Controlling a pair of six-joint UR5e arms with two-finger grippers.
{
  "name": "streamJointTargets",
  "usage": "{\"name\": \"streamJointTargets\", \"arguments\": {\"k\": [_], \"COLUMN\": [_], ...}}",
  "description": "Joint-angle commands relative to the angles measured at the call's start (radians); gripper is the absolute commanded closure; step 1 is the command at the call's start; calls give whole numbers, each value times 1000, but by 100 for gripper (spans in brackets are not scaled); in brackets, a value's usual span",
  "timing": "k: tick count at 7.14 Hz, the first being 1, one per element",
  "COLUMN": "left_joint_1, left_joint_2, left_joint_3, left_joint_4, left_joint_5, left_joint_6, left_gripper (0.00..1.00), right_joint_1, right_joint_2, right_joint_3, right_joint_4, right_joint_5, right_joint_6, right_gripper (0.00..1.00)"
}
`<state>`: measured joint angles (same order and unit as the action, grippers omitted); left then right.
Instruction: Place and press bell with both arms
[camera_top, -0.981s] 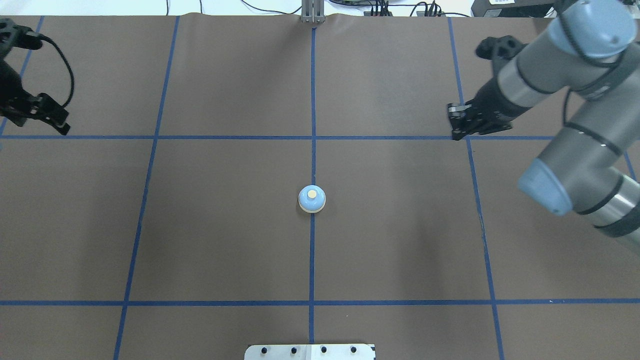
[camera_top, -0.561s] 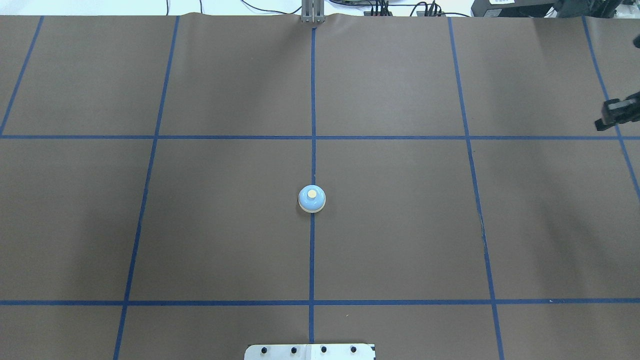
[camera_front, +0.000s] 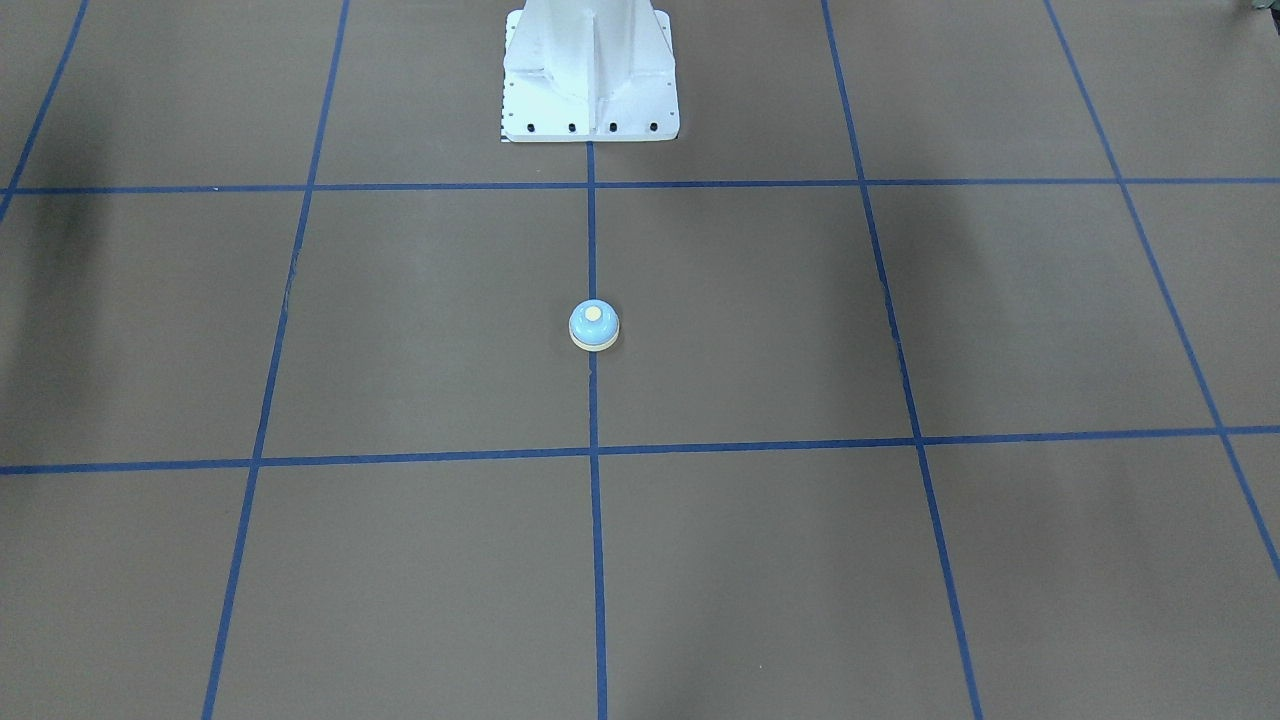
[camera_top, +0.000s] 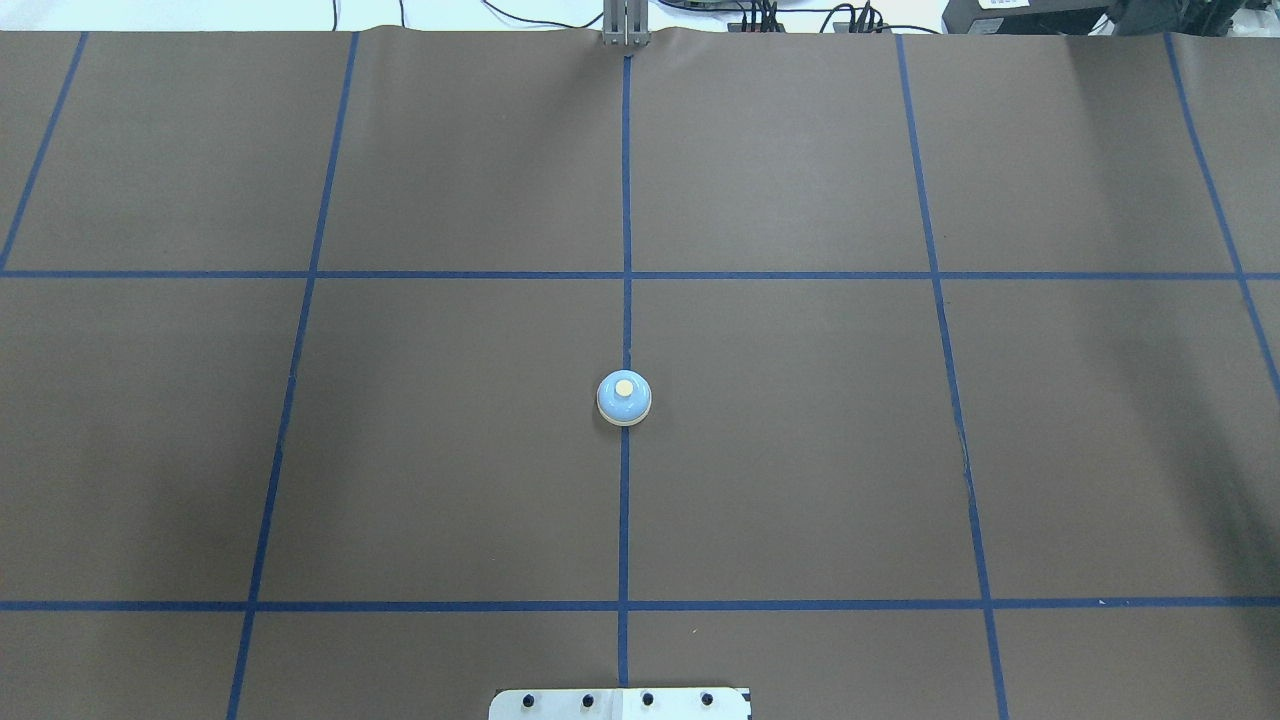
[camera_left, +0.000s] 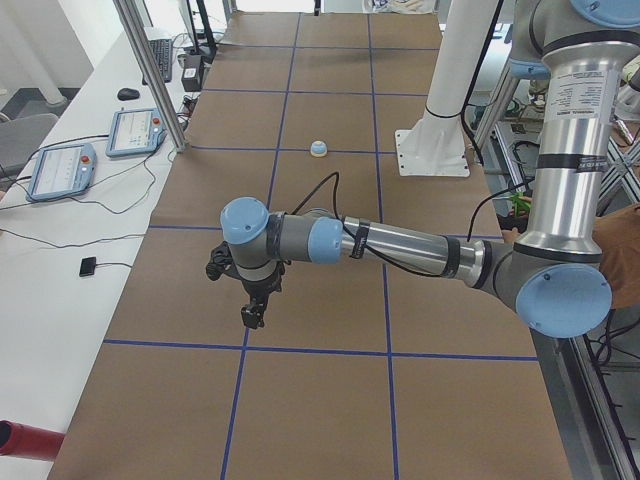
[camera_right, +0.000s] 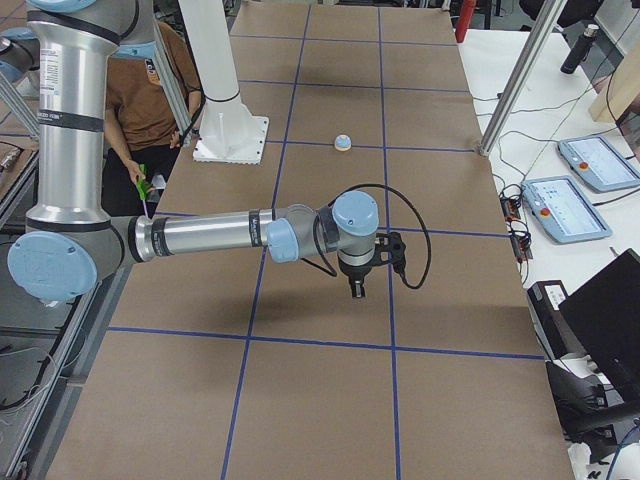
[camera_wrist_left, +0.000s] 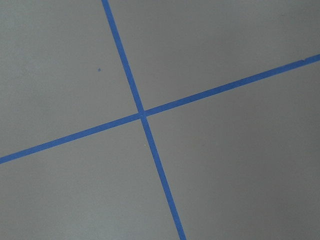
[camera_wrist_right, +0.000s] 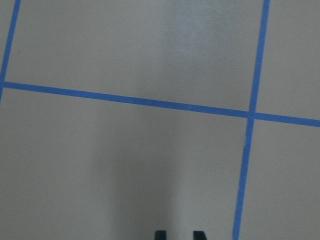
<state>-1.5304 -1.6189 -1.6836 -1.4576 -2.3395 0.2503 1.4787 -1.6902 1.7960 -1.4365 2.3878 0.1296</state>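
Note:
The bell (camera_top: 624, 398) is small and light blue with a cream button. It stands upright on the centre blue line, alone; it also shows in the front view (camera_front: 594, 326) and small in the side views (camera_left: 318, 148) (camera_right: 342, 142). Neither arm shows in the overhead or front view. My left gripper (camera_left: 253, 318) points down over the mat far from the bell; I cannot tell whether it is open. My right gripper (camera_right: 357, 289) also points down far from the bell. In the right wrist view its two tips (camera_wrist_right: 179, 234) stand a small gap apart, holding nothing.
A brown mat with blue tape lines (camera_top: 627, 200) covers the table. The white pedestal base (camera_front: 590, 75) stands behind the bell. Teach pendants (camera_left: 60, 170) and cables lie on the side bench. A person (camera_right: 150, 100) sits near the pedestal.
Both arms have left the overhead view: the left gripper went off to the left first, then the right gripper off to the right. The bell has not moved.

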Motion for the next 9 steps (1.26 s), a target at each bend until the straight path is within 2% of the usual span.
{"name": "streamJointTargets", "arguments": {"k": [1, 9], "left_joint_1": [-23, -20], "left_joint_2": [2, 1], "left_joint_3": [15, 7], "left_joint_4": [-10, -12], "left_joint_5": [-30, -32], "left_joint_6": [9, -3], "left_gripper": [1, 1], "right_joint_1": [15, 15], "right_joint_2": [6, -17], "right_joint_3": [-4, -26], "right_joint_4": [-1, 4], "right_joint_5": [-10, -4], "right_joint_6": [-11, -10], "right_gripper": [0, 0]}}
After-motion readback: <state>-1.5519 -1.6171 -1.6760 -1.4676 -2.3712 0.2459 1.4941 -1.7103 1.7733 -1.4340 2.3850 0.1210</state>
